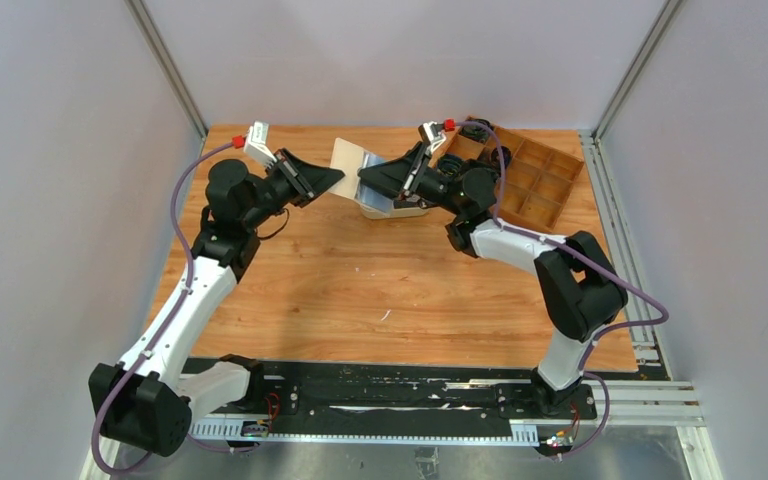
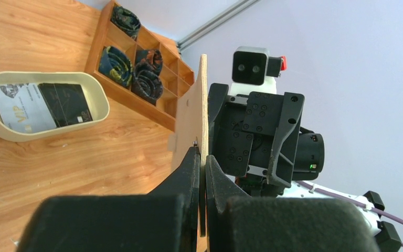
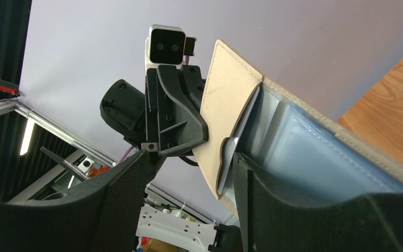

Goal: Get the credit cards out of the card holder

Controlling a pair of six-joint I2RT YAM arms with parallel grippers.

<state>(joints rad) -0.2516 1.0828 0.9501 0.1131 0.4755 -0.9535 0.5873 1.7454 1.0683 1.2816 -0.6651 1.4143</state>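
The card holder [image 1: 352,160] is held up in the air, unfolded, beige outside and grey-blue inside [image 3: 299,149]. My left gripper [image 1: 332,178] is shut on its beige flap, seen edge-on in the left wrist view [image 2: 203,105] between the closed fingers [image 2: 203,160]. My right gripper [image 1: 368,187] is open at the wallet's other side. Its jaws [image 3: 189,157] stand wide apart, with the flap's lower corner [image 3: 225,110] between them and one finger against the grey-blue pockets. A white card [image 2: 18,105] and a black card [image 2: 65,102] lie in the oval tray [image 2: 99,100].
The oval beige tray [image 1: 400,211] sits on the wooden table just below the held wallet. A wooden compartment box [image 1: 535,180] with dark patterned rolled-up neckties stands at the back right. Grey walls close in the table on three sides.
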